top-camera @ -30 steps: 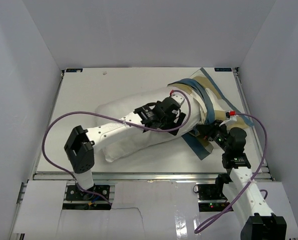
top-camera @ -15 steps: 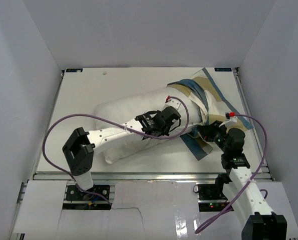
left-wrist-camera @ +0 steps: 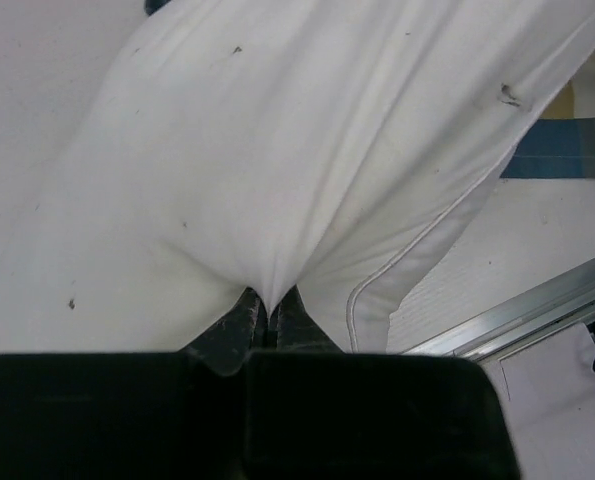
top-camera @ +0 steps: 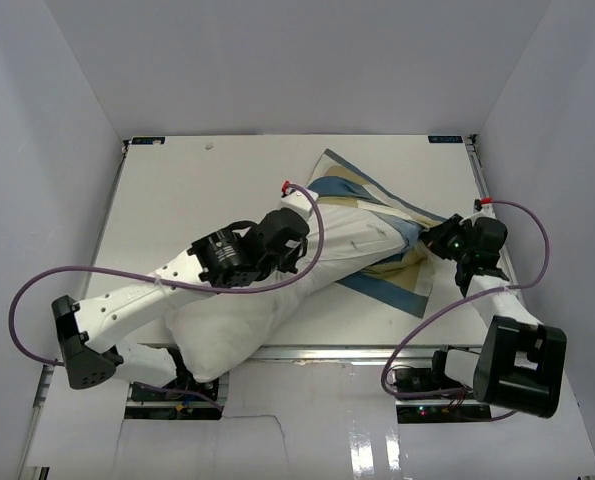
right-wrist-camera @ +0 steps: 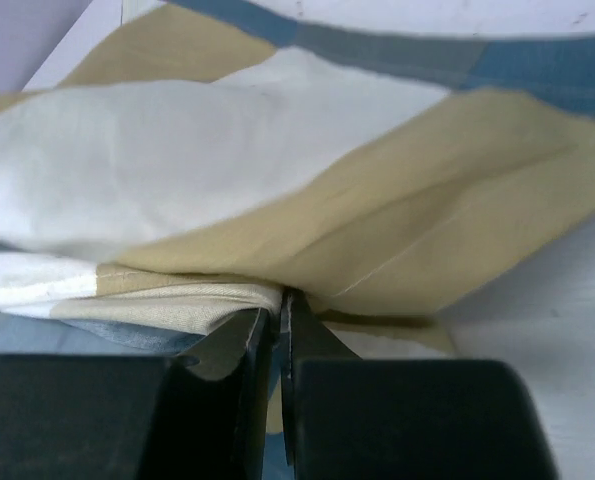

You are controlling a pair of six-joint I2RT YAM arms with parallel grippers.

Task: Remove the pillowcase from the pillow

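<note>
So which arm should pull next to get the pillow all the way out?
Probably left. The left gripper is shut on the pillow, whose far end sits inside the pillowcase. The right gripper only pinches the pillowcase, so it can anchor it.

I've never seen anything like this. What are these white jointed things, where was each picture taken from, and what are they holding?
These are two robot arms bolted at the near edge of a table. The wide picture looks down from above and behind them. The other two come from a small camera on each wrist, so the black shape at the bottom is that arm's own claw. On the table lies a plump white pillow, its far end apparently inside a blue, tan and cream pillowcase. The left claw is shut, pinching a fold of the pillow. The right claw is shut on the pillowcase's edge.
</note>
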